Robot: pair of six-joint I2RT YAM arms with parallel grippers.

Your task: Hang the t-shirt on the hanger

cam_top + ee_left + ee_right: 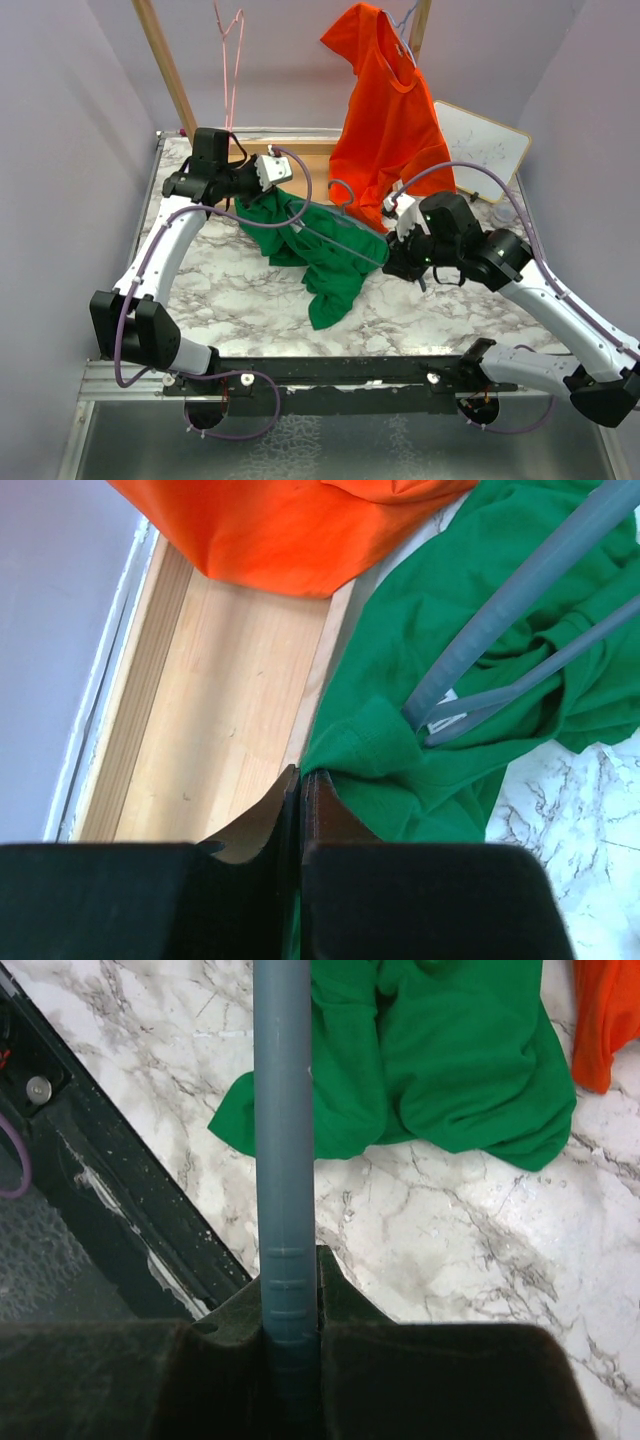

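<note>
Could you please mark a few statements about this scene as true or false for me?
1. The right end effector grips the hanger. True.
2. The left end effector is open. False: it is shut on the edge of the green t-shirt.
3. The orange t-shirt lies crumpled beside the green one. False: it hangs at the back.
4. The hanger touches the green t-shirt. True.
</note>
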